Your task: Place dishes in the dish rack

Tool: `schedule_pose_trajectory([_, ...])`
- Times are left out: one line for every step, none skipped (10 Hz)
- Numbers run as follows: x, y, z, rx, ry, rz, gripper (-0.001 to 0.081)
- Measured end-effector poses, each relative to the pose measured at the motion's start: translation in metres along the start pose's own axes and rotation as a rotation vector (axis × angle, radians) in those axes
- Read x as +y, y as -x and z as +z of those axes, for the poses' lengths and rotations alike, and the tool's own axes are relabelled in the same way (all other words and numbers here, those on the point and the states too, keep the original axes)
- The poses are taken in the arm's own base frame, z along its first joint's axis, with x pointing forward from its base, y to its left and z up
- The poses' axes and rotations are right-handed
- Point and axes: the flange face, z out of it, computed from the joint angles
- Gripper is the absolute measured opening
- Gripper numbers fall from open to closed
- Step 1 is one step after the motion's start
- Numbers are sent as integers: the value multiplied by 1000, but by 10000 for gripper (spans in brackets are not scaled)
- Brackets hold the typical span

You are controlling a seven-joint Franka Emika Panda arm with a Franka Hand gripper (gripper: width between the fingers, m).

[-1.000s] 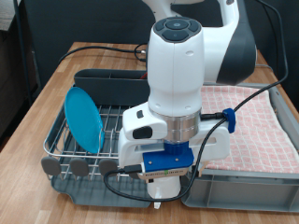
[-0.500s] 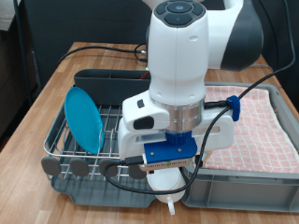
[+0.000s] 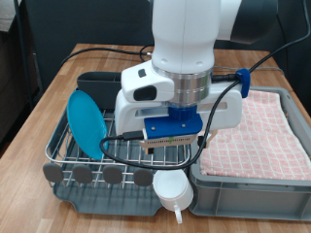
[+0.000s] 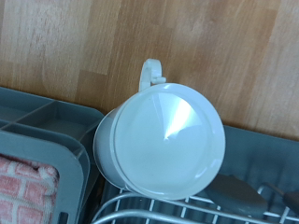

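— Wooden bench (image 3: 58,83) all round, and on it the dish rack (image 3: 92,160), chrome wires in its dark grey tray, round grey tabs (image 3: 82,174) along the edge at the exterior view's bottom. See the plate?

— Bright blue plate (image 3: 86,123), standing on edge in the wires at the exterior view's left. And the mug?

— White mug (image 3: 174,190), sitting mouth-down at the rack's corner nearest the exterior view's bottom, right by the grey bin (image 3: 255,181) with the pink checked cloth (image 3: 258,131). From the wrist camera you look straight down on its round base (image 4: 161,140), handle (image 4: 150,72) pointing out toward the wood.

— Is the tool gripping it?

— No. The tool's fingers are wide open above the mug, and none show in the wrist view. The big white arm (image 3: 185,58) hangs directly above the mug, blue bracket (image 3: 175,126) and black cables (image 3: 224,92) in front.

— The spoon?

— Not something I can pick out from here. Through the wrist camera there's rack wire (image 4: 177,213) at the edge below the mug, and a corner of the pink cloth (image 4: 28,187) in the bin beside it.
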Motion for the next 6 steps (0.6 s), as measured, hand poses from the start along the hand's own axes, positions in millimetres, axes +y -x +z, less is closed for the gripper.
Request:
schedule_pose_trajectory([1,0,-9,15,2,-5,802])
schedule_pose_trajectory([0,0,-17,28,5,-11,802])
schedule_pose_trajectory([-1,1,-25,38,9,-18,802])
schedule_pose_trajectory([-2,2,-32,42,14,-25,802])
schedule_pose_trajectory([-5,3,-39,46,20,-32,802])
schedule_pose_trajectory([-7,5,-44,52,24,-36,802])
